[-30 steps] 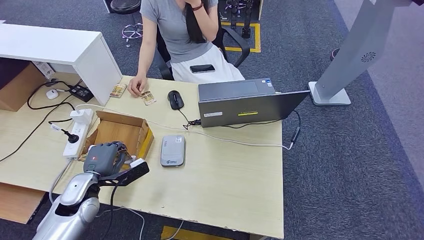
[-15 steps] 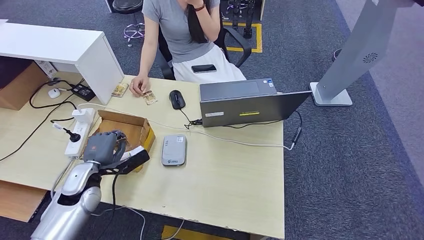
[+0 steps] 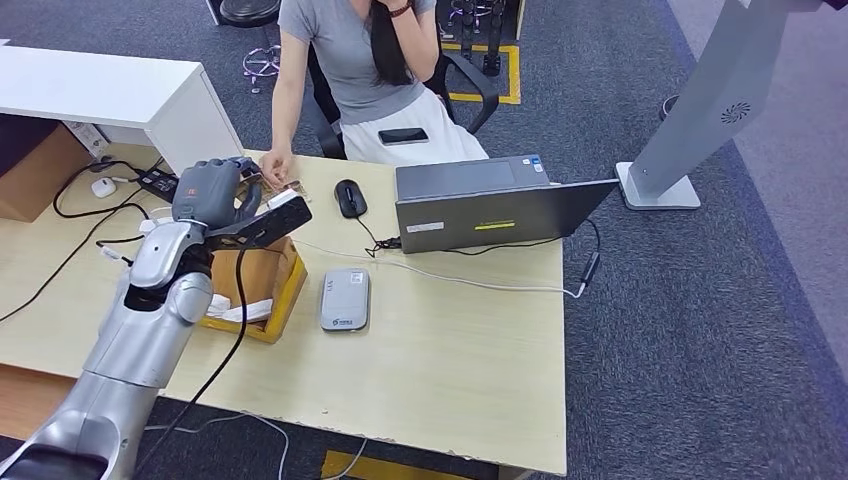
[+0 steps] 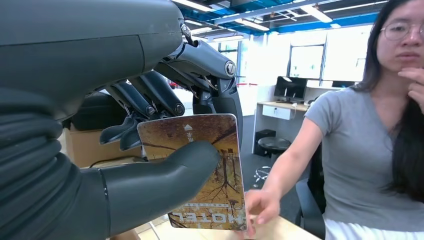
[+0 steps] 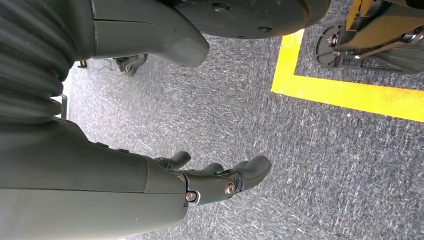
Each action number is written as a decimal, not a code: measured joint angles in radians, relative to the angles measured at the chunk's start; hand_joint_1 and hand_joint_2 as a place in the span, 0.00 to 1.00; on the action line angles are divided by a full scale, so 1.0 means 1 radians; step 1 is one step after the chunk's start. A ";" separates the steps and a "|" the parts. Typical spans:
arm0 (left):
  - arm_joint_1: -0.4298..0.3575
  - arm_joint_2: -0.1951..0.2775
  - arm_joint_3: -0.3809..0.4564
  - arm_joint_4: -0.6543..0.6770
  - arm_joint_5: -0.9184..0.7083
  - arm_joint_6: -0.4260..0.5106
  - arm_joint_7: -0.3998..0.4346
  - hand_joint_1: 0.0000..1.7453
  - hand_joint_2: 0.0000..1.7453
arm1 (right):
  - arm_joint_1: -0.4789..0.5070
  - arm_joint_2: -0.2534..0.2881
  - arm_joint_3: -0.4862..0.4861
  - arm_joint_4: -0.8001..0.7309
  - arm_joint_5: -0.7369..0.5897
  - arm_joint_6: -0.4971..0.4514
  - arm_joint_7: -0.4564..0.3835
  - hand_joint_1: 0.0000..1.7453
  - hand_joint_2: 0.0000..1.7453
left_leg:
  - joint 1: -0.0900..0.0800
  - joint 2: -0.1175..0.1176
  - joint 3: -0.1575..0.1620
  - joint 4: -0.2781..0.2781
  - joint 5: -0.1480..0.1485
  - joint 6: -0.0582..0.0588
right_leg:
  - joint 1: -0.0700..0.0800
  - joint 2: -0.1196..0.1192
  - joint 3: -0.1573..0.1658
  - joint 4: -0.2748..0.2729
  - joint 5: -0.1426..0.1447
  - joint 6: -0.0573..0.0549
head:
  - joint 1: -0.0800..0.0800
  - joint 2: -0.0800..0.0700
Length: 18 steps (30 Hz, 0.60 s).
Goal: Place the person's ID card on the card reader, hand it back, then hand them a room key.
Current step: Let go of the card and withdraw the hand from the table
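Note:
My left hand (image 3: 210,190) is raised over the desk's far left, close to the person's hand (image 3: 275,166). In the left wrist view its thumb (image 4: 165,182) and fingers pinch a brown room key card (image 4: 217,200) printed "HOTEL", held upright toward the seated person (image 4: 360,145), whose hand (image 4: 262,207) rests just beyond the card. A small card (image 3: 296,189) lies on the desk beside that hand. The grey card reader (image 3: 345,300) sits mid-desk with nothing on it. My right hand (image 5: 220,182) hangs over the carpet, fingers loosely apart and holding nothing.
An open cardboard box (image 3: 262,290) stands under my left forearm, with a white power strip and cables to its left. A black mouse (image 3: 351,198) and an open laptop (image 3: 490,205) occupy the far side. A white counter (image 3: 120,95) stands at the back left.
My left arm has lifted out of the cardboard box and swung forward toward the person, carrying the key card. The person's hand has stayed on the desk.

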 joint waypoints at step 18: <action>-0.458 -0.044 -0.048 0.460 -0.196 0.183 0.040 1.00 1.00 | -0.011 -0.004 -0.003 -0.001 0.097 0.041 0.011 0.00 1.00 | 0.000 0.000 -0.002 0.001 0.003 -0.001 | 0.000 0.001 -0.001 0.000 0.003 -0.001 | 0.000 0.000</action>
